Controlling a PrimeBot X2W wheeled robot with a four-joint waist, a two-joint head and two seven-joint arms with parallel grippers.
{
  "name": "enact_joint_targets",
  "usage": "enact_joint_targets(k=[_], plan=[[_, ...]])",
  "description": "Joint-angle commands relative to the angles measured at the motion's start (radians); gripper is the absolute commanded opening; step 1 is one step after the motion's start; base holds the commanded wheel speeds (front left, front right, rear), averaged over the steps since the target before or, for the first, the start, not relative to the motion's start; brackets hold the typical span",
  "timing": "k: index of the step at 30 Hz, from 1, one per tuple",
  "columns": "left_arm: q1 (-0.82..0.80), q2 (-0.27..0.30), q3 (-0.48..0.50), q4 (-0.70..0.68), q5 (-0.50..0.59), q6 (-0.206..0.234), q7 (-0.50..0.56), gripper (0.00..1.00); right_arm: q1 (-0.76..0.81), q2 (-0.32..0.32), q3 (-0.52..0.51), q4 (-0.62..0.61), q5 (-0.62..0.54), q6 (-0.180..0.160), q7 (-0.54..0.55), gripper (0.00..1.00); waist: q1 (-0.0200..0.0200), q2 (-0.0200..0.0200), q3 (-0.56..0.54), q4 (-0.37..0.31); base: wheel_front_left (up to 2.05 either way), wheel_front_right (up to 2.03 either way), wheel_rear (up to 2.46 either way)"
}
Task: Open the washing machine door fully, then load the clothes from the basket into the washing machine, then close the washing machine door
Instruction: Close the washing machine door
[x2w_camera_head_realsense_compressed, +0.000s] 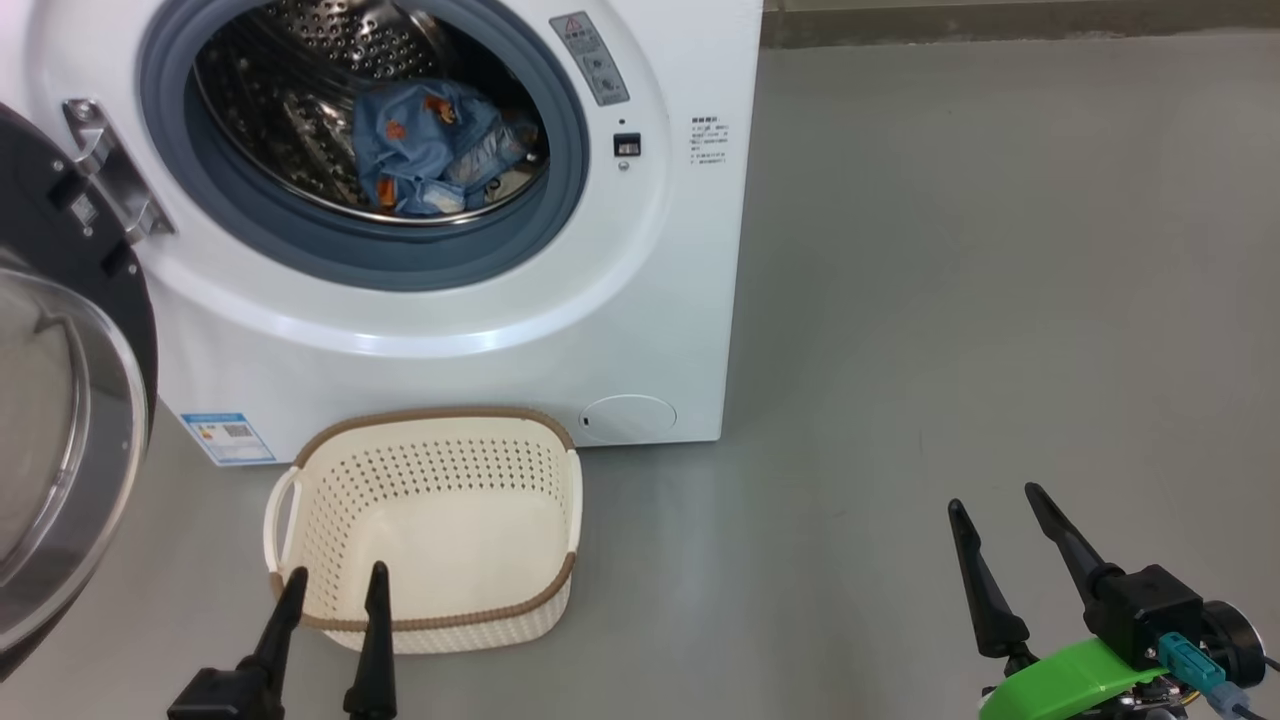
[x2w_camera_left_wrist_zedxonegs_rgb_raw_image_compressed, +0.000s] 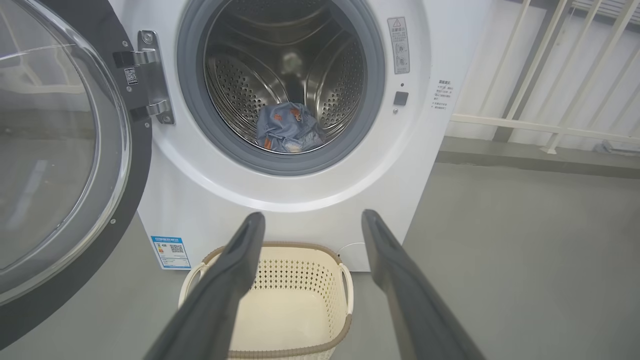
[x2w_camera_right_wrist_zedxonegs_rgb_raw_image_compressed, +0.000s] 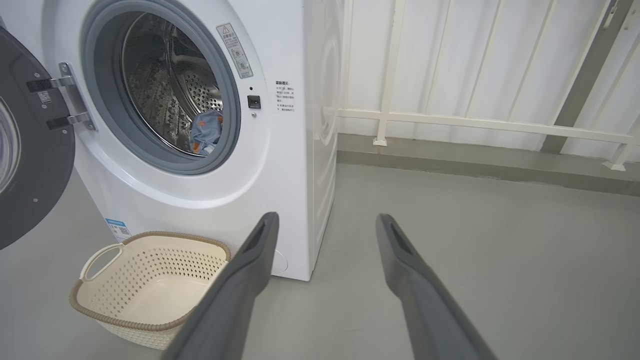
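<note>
Clothes (x2w_camera_head_realsense_compressed: 430, 150) in washing machine (x2w_camera_head_realsense_compressed: 650, 300), door (x2w_camera_head_realsense_compressed: 60, 430) wide open; left tool (x2w_camera_head_realsense_compressed: 338, 570), right tool (x2w_camera_head_realsense_compressed: 993, 497) spread, empty.

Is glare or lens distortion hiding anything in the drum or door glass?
Head view: even light, clothes sharp despite drum glints. Left wrist view: washing machine door glass carries pale reflections. Right wrist view: railing posts splay, right tool slightly soft up close.

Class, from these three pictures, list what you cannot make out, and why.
Round black-rimmed glass washing machine door: head view, cut off by the left edge.
Light blue orange-printed clothes: bunched in the steel drum, pieces cannot be counted.
Small print on the white washing machine front: too small to read.
Cream perforated basket: left wrist view, left side partly hidden behind dark fingers of the left gripper.
</note>
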Motion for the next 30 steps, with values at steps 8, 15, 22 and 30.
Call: enact_joint_targets(k=[8,15,22,30], plan=[[-0.028,0.005,0.035,-0.020,0.020,-0.002,-0.006,1.00,-0.025,-0.003,0.032,-0.014,0.001,0.002,-0.013,1.00,0.0000,0.0000,0.000,-0.004,-0.22,0.22,0.00],[-0.028,0.005,0.029,-0.017,0.022,-0.003,-0.006,1.00,-0.028,-0.003,0.034,-0.007,0.002,0.002,-0.015,1.00,0.0000,0.0000,-0.001,-0.009,0.00,0.00,0.00],[-0.026,0.005,0.030,-0.014,0.026,-0.006,-0.006,1.00,-0.024,-0.003,0.035,-0.003,-0.001,0.002,-0.013,1.00,0.0000,0.0000,-0.007,-0.005,0.00,0.00,0.00],[-0.023,0.005,0.024,-0.009,0.029,-0.009,-0.006,1.00,-0.021,-0.003,0.038,-0.005,-0.004,0.002,-0.011,1.00,0.0000,0.0000,-0.010,0.006,0.00,0.00,0.00]])
